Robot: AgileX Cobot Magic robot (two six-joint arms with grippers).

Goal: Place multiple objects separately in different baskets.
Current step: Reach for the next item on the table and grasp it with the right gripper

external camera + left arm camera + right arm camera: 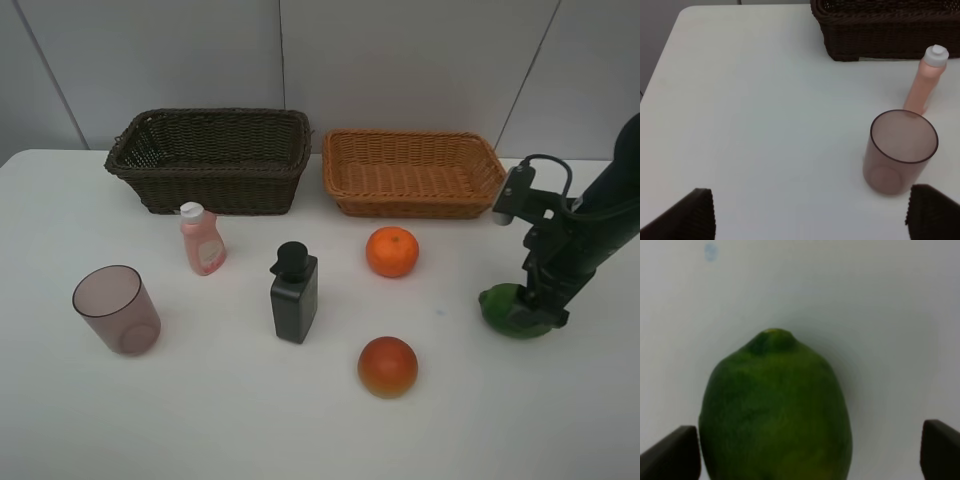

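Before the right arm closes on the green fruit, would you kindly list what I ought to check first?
1. Right gripper jaws open: ok.
2. Green fruit lies inside those jaws: ok.
3. Fruit centred in the gap: not ok, it sits close to one finger, well clear of the other.
4. Light tan basket has room: ok, nothing lies in it.
5. Left gripper open and holding nothing, mauve cup apart from it: ok.
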